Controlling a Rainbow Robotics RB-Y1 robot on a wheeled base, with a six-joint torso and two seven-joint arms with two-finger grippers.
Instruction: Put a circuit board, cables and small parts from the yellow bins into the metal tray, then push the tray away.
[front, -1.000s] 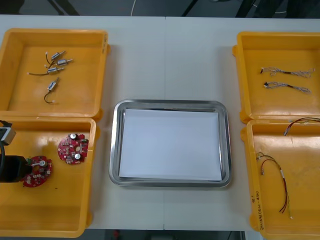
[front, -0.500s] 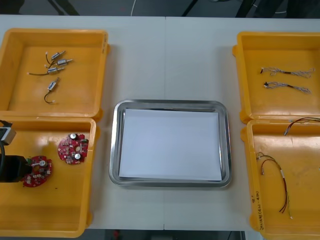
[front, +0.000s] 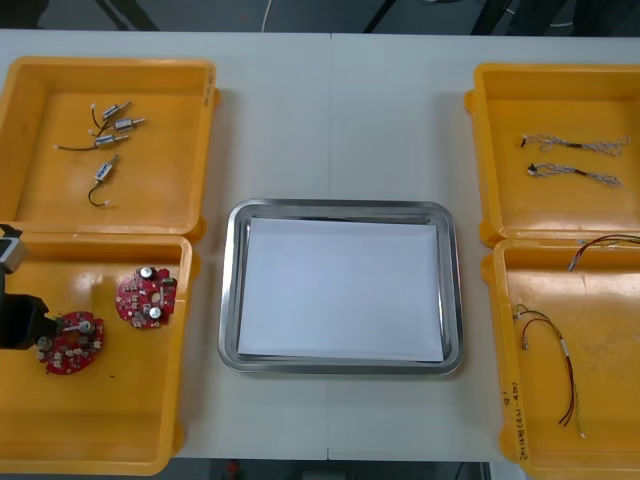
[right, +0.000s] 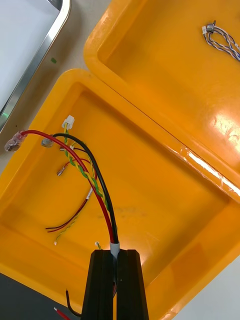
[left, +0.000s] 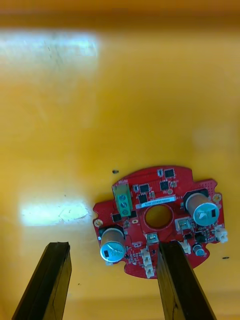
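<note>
**Front view, read left to right.**

- **Upper left of the frame:** the first yellow bin (front: 110, 65) holds small metal parts (front: 108, 140) with dark leads.
- **Lower left:** your left pincer (front: 38, 322) enters from the frame's left edge over the second yellow bin (front: 100, 420). Its fingers (left: 182, 280) are released and stand apart.
  - A round red circuit board (front: 70, 343) lies on the bin floor at the fingertips. In the left wrist view one finger crosses the board's edge and the other stands clear beside it. You cannot tell whether either touches it.
  - A second board (front: 147, 297) lies near, toward the tray.
- **Centre:** the metal tray (front: 340, 208), white inside, sits on the tabletop (front: 340, 120) between the bins.
- **Upper right:** the third yellow bin (front: 560, 75) holds two twisted cables (front: 570, 155).
- **Lower right:** the fourth yellow bin (front: 600, 420) holds a loose red and yellow cable (front: 550, 360).
- **Right wrist view:** your right pincer (right: 117, 260) is clenched on a cable bundle (right: 100, 190) of red, black and twisted yellow-green strands. The bundle's free ends reach the bin corner nearest the tray.
</note>
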